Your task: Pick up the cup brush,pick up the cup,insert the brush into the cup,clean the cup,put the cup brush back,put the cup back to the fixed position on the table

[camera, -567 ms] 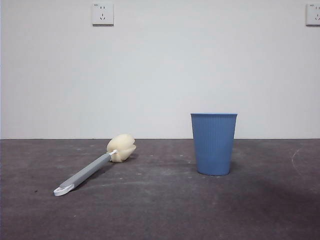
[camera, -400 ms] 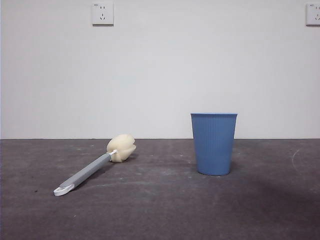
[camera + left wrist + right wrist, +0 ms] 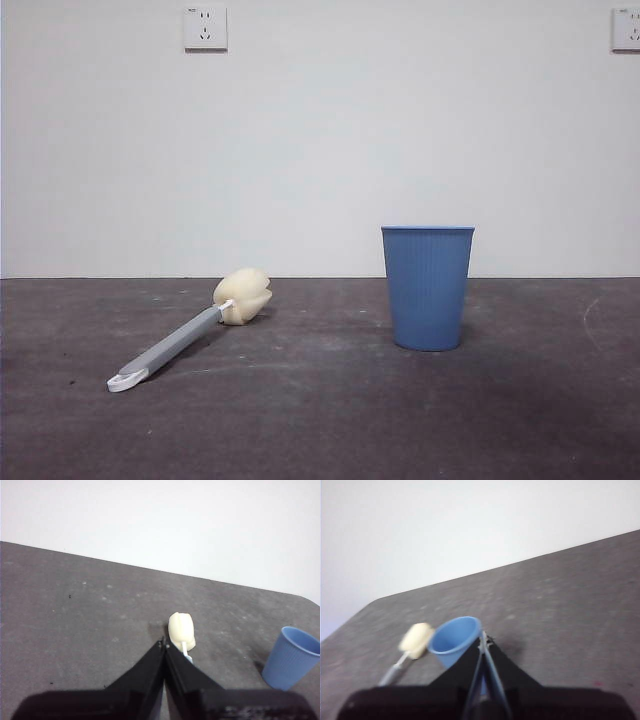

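The cup brush (image 3: pixel 175 344) lies flat on the table (image 3: pixel 320 425) at the left. Its cream sponge head (image 3: pixel 243 296) points toward the back and its white loop toward the front. The blue ribbed cup (image 3: pixel 428 288) stands upright right of centre, apart from the brush. No arm shows in the front view. In the left wrist view my left gripper (image 3: pixel 164 644) is shut and empty, hanging high above the table well short of the sponge head (image 3: pixel 181 628), with the cup (image 3: pixel 291 657) off to one side. My right gripper (image 3: pixel 482 640) is shut and empty, well short of the cup (image 3: pixel 454 640). The brush (image 3: pixel 415 640) lies beyond it.
A white wall rises right behind the table's far edge, with a socket (image 3: pixel 205 28) high on the left and another (image 3: pixel 626 28) at the top right corner. The right wrist picture is blurred.
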Motion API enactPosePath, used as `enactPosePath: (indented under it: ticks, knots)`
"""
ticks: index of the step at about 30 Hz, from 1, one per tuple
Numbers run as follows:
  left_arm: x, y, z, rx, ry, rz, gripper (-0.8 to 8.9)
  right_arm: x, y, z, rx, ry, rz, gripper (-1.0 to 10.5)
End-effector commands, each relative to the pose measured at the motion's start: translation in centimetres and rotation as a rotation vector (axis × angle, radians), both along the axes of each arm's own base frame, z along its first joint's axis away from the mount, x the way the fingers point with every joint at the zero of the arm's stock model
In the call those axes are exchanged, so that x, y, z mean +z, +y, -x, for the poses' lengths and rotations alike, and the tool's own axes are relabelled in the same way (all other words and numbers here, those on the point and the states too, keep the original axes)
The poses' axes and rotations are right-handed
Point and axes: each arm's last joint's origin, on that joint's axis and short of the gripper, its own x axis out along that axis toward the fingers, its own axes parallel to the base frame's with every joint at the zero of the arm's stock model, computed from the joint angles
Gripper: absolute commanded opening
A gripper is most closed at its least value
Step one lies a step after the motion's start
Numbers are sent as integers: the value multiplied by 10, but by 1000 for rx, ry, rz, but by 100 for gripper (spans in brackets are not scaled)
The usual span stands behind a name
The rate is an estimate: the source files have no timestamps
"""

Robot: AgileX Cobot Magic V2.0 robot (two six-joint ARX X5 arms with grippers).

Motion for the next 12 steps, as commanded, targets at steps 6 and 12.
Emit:
enactPosePath:
  ticks: [6,12]
  knots:
    - [44,-2,13,-90,88,-16,-8,49,7,-11,198,182,92,-11]
    - [73,-5,11,-228,203,-64,-8,85,11,-21,348,355,210,-11]
